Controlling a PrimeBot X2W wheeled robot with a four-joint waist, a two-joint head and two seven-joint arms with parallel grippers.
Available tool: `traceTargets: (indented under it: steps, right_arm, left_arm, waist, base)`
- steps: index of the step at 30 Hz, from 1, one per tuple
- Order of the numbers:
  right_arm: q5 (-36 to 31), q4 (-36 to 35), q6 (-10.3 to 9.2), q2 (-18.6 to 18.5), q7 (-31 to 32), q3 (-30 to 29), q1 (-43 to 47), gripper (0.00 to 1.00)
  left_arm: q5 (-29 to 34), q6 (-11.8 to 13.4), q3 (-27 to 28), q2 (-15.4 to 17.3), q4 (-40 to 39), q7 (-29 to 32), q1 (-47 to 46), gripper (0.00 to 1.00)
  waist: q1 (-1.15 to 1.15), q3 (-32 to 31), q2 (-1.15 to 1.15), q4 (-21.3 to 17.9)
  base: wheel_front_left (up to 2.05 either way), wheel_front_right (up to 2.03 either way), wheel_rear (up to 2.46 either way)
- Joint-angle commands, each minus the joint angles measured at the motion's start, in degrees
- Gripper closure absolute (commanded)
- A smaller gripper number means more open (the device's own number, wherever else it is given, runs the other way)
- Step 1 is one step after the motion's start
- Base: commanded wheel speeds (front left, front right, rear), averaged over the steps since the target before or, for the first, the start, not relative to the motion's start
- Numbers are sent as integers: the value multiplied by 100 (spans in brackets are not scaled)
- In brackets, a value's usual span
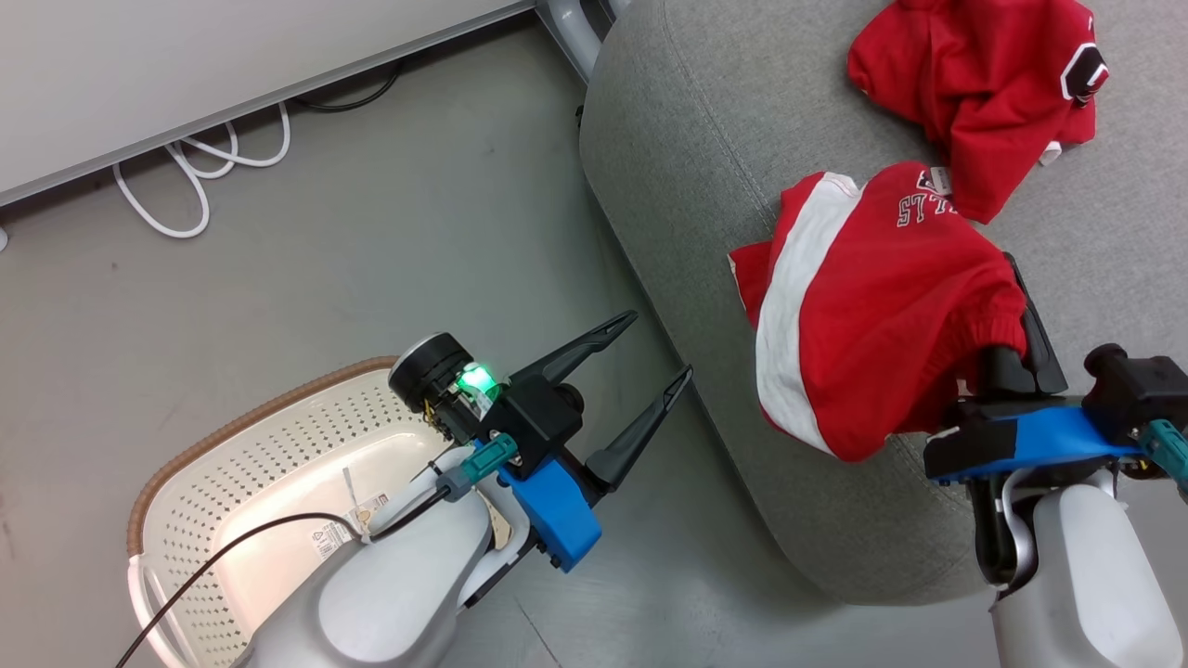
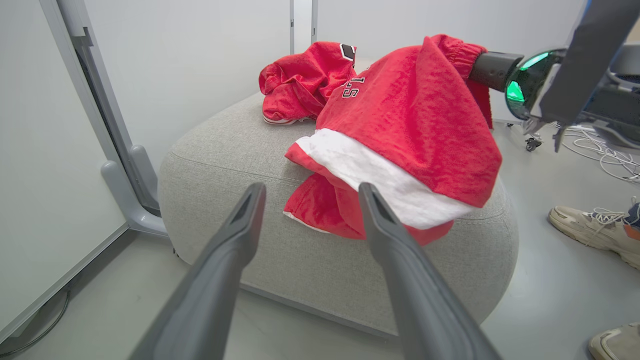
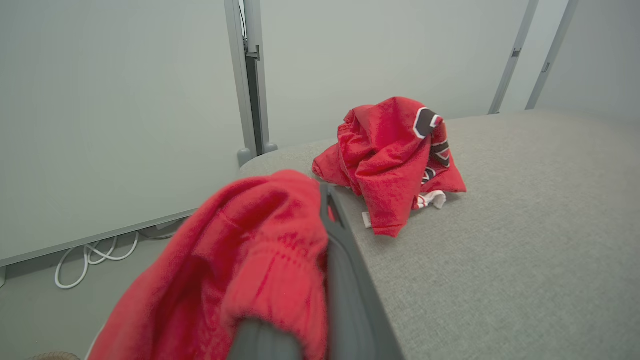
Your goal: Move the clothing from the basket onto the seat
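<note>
Left jaws stand spread wide with nothing between them, hanging above the grey floor [image 1: 371, 260] between the basket [image 1: 297, 422] and the seat [image 1: 705, 139], just past the basket's far right rim. Their two dark fingers [image 1: 594, 339] point toward the seat's rounded left edge.

Right jaws are pressed together, pinching the gathered elastic waistband of the striped garment [image 1: 882, 306], a red piece with a broad white side stripe and white-edged lettering near its far end. The waistband is held up off the upholstery. In the left wrist view the rest of the cloth [image 2: 410, 115] drapes down from that grip, and its lower folds rest on the seat's near left edge and hang slightly over the side. In the right wrist view the red fabric [image 3: 240, 260] covers one finger, and the other dark finger lies bare beside it.

Farther back and to the right on the seat lies the jersey [image 1: 974, 83], crumpled in a heap with part of a black, white-edged number showing; it is apart from the striped garment.

The basket sits on the floor at the near left, partly behind the left forearm, with a paper label [image 1: 334, 533] visible on its base. White cables [image 1: 186, 176] loop along the foot of a pale wall panel [image 1: 186, 56] at the far left. In the left wrist view, a person's pale shoe [image 2: 590, 225] stands on the floor right of the seat.
</note>
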Motion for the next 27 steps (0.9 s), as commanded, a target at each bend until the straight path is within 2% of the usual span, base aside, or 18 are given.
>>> traceTargets:
  steps: [1,7,11,14,21,27]
  right_arm:
    - [-27,-66,-4,13,-6,27,-23,100]
    - [-253,-279,-4,-13,-7,280,-524,100]
    - [-343,-457,-4,-205,-6,419,-1135,100]
    - [-177,-542,-3,-390,-6,343,-1701,100]
    - [-19,-579,-4,-1201,-6,-360,-3091,100]
    - [73,-486,-4,-1914,-5,-1227,-3724,100]
  left_arm:
    - [-18,5,10,42,-11,-7,-80,0]
    - [-37,63,57,99,-79,6,-165,0]
    - [-46,112,125,177,-186,40,-297,0]
    - [-16,137,193,274,-295,86,-467,0]
    - [76,177,360,562,-622,237,-947,0]
    - [169,242,510,820,-1006,427,-1304,0]
  waist:
    - [0,2,0,16]
    - [0,125,0,36]
    - [0,377,0,65]
    - [0,716,0,127]
    - [0,1597,0,285]
    - [0,2306,0,339]
  base:
    - [0,0,0]
    - [0,0,0]
    - [0,0,0]
    - [0,0,0]
    - [0,0,0]
    - [0,0,0]
